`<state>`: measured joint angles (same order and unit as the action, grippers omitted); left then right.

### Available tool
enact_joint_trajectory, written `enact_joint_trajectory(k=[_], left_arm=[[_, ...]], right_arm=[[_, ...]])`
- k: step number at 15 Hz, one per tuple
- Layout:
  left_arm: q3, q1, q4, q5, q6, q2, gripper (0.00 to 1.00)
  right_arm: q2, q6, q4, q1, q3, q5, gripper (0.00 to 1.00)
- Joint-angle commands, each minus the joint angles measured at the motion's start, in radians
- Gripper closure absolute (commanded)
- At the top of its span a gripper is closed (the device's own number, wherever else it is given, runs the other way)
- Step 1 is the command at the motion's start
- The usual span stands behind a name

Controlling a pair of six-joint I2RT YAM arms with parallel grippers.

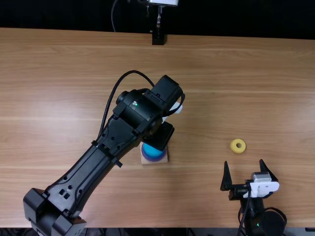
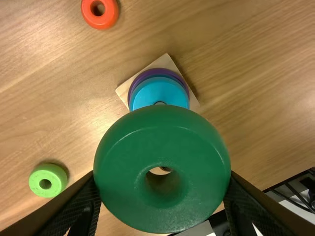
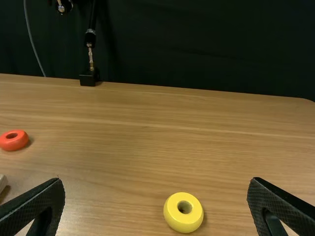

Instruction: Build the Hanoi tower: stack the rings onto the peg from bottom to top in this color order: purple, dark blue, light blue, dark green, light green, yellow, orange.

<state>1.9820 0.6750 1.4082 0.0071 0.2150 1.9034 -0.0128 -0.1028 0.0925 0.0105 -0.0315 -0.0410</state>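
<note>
In the top view my left gripper [image 1: 160, 136] hangs over the peg's square base [image 1: 164, 160], which bears a purple ring [image 1: 155, 159] under a light blue ring [image 1: 153, 150]. In the left wrist view the left gripper [image 2: 162, 194] is shut on the dark green ring [image 2: 123, 157], held beside the peg tip [image 2: 160, 103]; a thin darker blue edge [image 2: 172, 77] shows between purple and light blue. A light green ring [image 2: 35, 182] and an orange ring [image 2: 105, 20] lie loose. My right gripper [image 1: 244, 162] [image 3: 156, 183] stands open, near the yellow ring [image 1: 233, 146].
A small black stand [image 1: 158, 38] is at the table's far edge. In the right wrist view, the orange ring [image 3: 13, 143] lies on the left and the yellow ring [image 3: 172, 217] lies between the spread fingers. The left arm stretches across the table's middle.
</note>
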Motion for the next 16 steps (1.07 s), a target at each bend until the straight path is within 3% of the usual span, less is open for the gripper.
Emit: enact_joint_trajectory(k=[1,6,8,12,13,15,16], left_arm=[[0.035,0.014,0.000,-0.002,0.010,0.017,1.00],[0.037,0.014,0.011,0.013,0.011,0.042,1.00],[0.035,0.014,0.018,0.015,0.013,0.051,0.77],[0.034,0.014,0.033,0.013,0.046,0.051,0.67],[0.035,0.014,0.033,0.013,0.046,0.051,0.53],[0.037,0.014,0.033,0.015,0.045,0.051,0.00],[0.035,0.014,0.033,0.017,0.046,0.051,0.00]], right_arm=[[0.013,0.000,0.006,-0.014,0.016,0.002,0.00],[0.013,0.000,0.006,-0.014,0.015,0.002,0.00],[0.013,0.000,0.006,-0.014,0.016,0.002,0.00],[0.013,0.000,0.006,-0.014,0.015,0.002,0.00],[0.013,0.000,0.006,-0.014,0.015,0.002,0.00],[0.013,0.000,0.006,-0.014,0.015,0.002,0.00],[0.013,0.000,0.006,-0.014,0.015,0.002,0.00]])
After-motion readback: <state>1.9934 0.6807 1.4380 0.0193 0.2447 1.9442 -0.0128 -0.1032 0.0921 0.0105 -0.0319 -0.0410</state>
